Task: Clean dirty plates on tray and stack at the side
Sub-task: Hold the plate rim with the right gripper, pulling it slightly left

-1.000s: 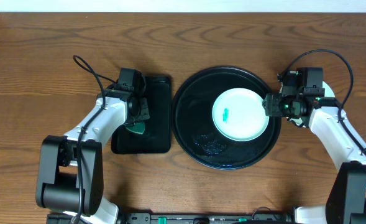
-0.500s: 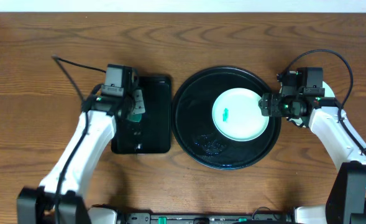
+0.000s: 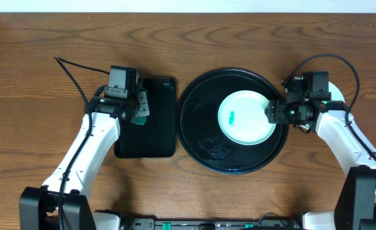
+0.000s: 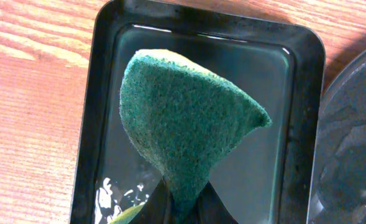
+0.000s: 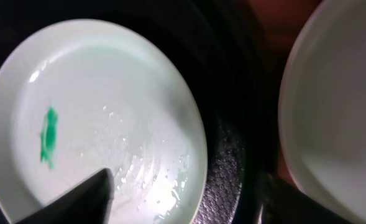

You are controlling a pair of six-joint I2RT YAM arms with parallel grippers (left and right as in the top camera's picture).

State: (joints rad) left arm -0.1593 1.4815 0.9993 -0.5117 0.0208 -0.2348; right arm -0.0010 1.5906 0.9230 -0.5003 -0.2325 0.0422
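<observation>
Overhead, you can see one pale round plate (image 3: pixel 245 118) with a small teal smear (image 3: pixel 232 117); it lies flat in the big round shiny black tray (image 3: pixel 197 137), a bit right of the middle; wet drops (image 3: pixel 216 148) shine on the tray's floor near the front; the tray sits on the brown wooden table (image 3: pixel 175 45). Your right gripper (image 3: pixel 272 110) is at the plate's right edge; in the right wrist view its two dark fingers (image 5: pixel 77 193) stand wide apart and pinch nothing; the plate's rim lies between them; one finger is over the plate, and I cannot tell if it touches, since that view is dark and blurry. In the same view a second pale round plate (image 5: pixel 338 112) lies just past the tray's rim. Your left gripper (image 3: pixel 137 110) is over the small black rectangle tray (image 3: pixel 159 137), which sits just left of the round tray; its jaws are squeezed tight on a green scrubby sponge (image 4: pixel 189 118); the left wrist view shows the sponge bent into a cone above that tray's wet, shiny floor.
</observation>
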